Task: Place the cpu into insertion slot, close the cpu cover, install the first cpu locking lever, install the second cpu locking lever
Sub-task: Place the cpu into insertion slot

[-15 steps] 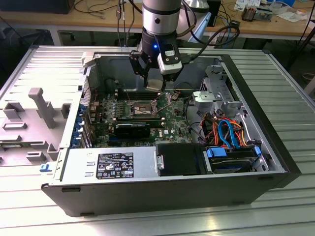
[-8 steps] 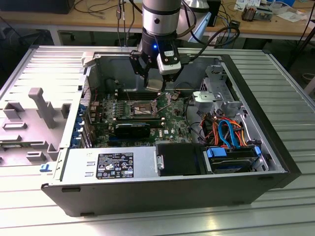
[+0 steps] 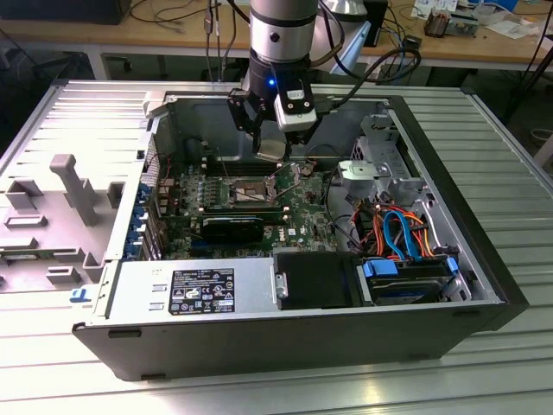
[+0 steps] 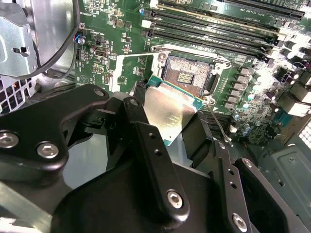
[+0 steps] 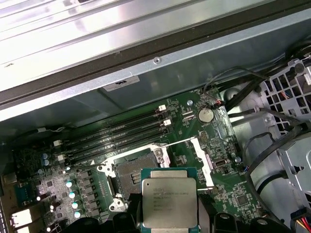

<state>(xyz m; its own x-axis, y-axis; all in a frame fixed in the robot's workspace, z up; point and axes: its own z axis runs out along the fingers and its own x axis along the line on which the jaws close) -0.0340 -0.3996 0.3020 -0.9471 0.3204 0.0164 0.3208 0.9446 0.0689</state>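
Fingers [image 4: 145, 127] of the gripper [image 3: 271, 147] clamp the chip [image 5: 169, 204] from two opposite edges, the jaws set narrow around it. The chip hangs in the air with its dull metal top tilted, green rim showing along its edges. It sits above the motherboard [image 3: 302, 218] and well clear of the socket [image 4: 187, 75], not touching it. The socket lies bare, its dark square bed of contacts uncovered. Beside it, the cover [image 5: 205, 165] is swung open, and green board shows through its square window. In the second wrist view, a thin wire lever [image 4: 218, 127] juts out near the corner of the socket. Long black memory slots [image 5: 121, 130] run in a row just past the socket. In the exterior view the arm reaches down into the open computer case [image 3: 302, 350], which lies on its side on a ribbed metal table [image 3: 484, 380].
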